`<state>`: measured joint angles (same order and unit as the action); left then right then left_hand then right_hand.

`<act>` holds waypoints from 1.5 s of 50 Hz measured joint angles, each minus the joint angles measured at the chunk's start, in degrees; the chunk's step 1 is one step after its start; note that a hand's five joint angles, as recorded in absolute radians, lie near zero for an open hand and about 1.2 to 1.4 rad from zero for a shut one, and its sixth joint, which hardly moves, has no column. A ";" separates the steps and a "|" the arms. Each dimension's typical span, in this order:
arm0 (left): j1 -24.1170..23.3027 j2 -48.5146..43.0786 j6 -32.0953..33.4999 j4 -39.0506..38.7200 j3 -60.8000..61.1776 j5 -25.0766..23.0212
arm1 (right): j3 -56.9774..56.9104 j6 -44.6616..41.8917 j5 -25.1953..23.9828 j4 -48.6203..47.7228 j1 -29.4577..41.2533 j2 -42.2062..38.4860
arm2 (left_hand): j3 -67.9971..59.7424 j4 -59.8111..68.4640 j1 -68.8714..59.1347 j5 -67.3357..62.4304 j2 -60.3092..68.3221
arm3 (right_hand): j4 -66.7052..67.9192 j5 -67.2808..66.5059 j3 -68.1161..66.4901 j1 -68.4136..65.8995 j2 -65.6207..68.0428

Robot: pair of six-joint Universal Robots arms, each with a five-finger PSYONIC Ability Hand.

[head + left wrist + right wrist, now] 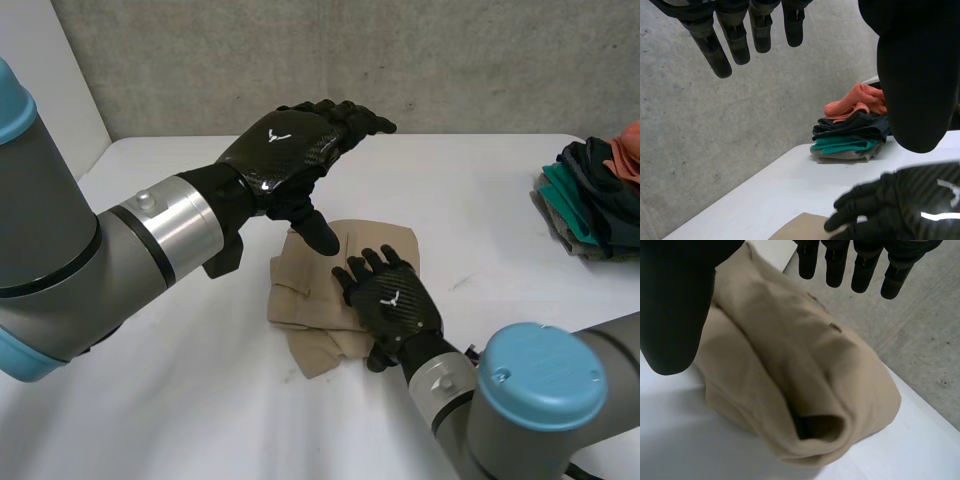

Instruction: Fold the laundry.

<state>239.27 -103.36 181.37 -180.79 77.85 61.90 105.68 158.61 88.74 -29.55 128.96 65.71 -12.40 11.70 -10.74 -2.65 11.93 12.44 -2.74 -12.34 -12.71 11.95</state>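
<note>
Beige cloth, long axis near-to-far, under right hand; left hand above; all fingers straight.

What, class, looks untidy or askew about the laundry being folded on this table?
The beige cloth is folded unevenly. Its lower layer juts out crookedly beside the right robot hand, and in the right wrist view one end bulges in a loose rolled lump instead of lying flat.

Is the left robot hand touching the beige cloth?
Apart. Left wrist view: the left robot hand hangs open in the air, with the beige cloth lying well below it.
</note>
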 measured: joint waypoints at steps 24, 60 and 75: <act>-0.42 -0.35 -0.01 -0.63 0.35 0.87 | -13.13 -6.20 7.55 -13.06 0.38 -16.12 | 0.00 0.00 0.00 0.00 0.00 | 32.94 -25.16 -34.56 -34.07 35.53; -0.21 1.96 -0.14 -1.05 0.77 1.01 | -47.58 18.34 -17.58 -3.87 -48.63 0.28 | 0.00 0.00 0.00 0.00 0.00 | 56.24 -52.37 -54.92 -48.36 55.21; -0.85 2.02 -0.14 -2.97 2.58 1.03 | -48.66 33.84 -43.62 -18.78 -64.77 -24.31 | 0.00 0.00 0.00 0.00 0.00 | 56.43 -53.88 -55.55 -48.36 55.24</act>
<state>238.42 -101.35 181.23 -183.76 80.44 62.92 57.03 192.44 45.13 -48.33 64.19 41.40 -12.40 11.70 -10.74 -2.65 11.93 68.87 -56.63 -67.88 -61.07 67.19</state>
